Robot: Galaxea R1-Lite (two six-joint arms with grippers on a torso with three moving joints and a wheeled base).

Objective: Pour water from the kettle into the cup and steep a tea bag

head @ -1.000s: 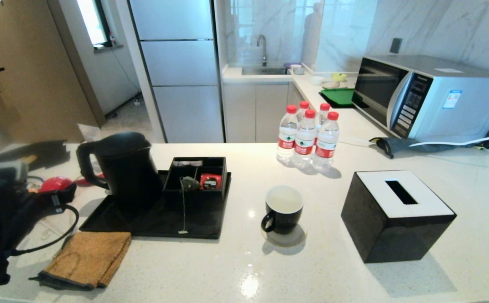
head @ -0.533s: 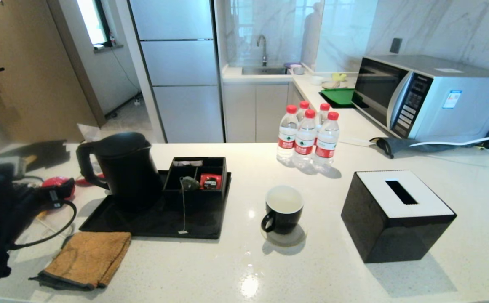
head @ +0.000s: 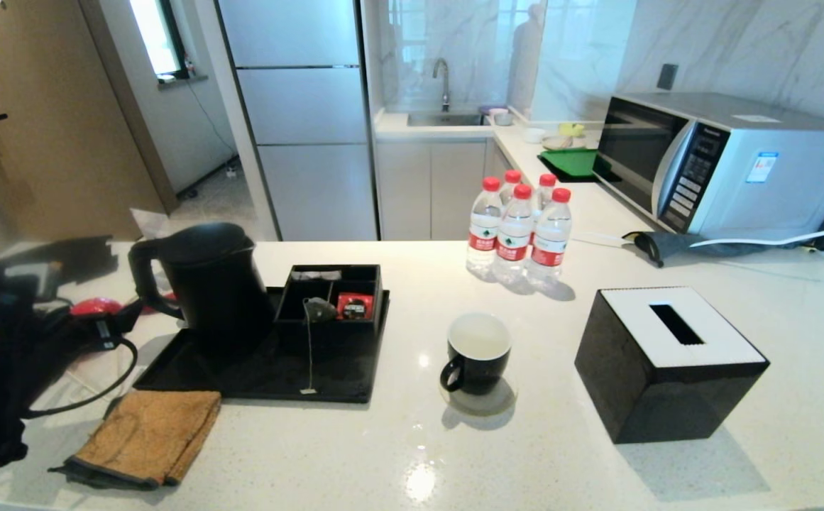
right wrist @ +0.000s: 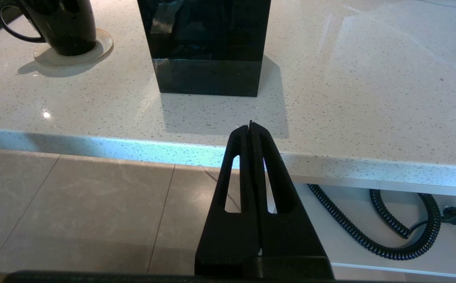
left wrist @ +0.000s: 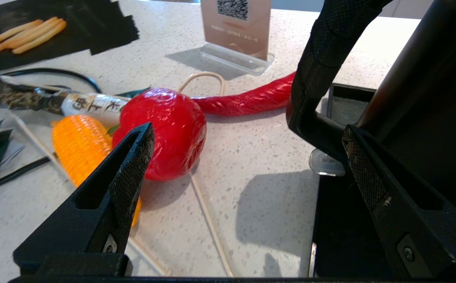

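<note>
The tall black kettle [head: 209,284] stands on a black tray [head: 262,372] at the left. My left gripper [head: 119,325] hovers open just left of the kettle's loop handle [left wrist: 322,59]; in the left wrist view the gripper [left wrist: 247,131] holds nothing, and the handle's lower end sits just ahead of one fingertip. The black cup [head: 479,353] stands on a coaster mid-table with nothing inside. The tea bag [head: 319,310] rests on the edge of the tray's compartment box, its string trailing to a white tag [head: 308,390]. My right gripper [right wrist: 251,125] is shut, above table height just off the counter's front edge.
A red toy tomato [left wrist: 165,131], orange corn [left wrist: 78,141] and a red chili [left wrist: 247,100] lie left of the kettle. A brown cloth [head: 145,436] lies before the tray. A black tissue box [head: 667,362], several bottles [head: 518,227] and a microwave [head: 724,163] stand to the right.
My left gripper has shifted a little to the right, closer to the kettle's handle, and stays open. Everything else is unmoved.
</note>
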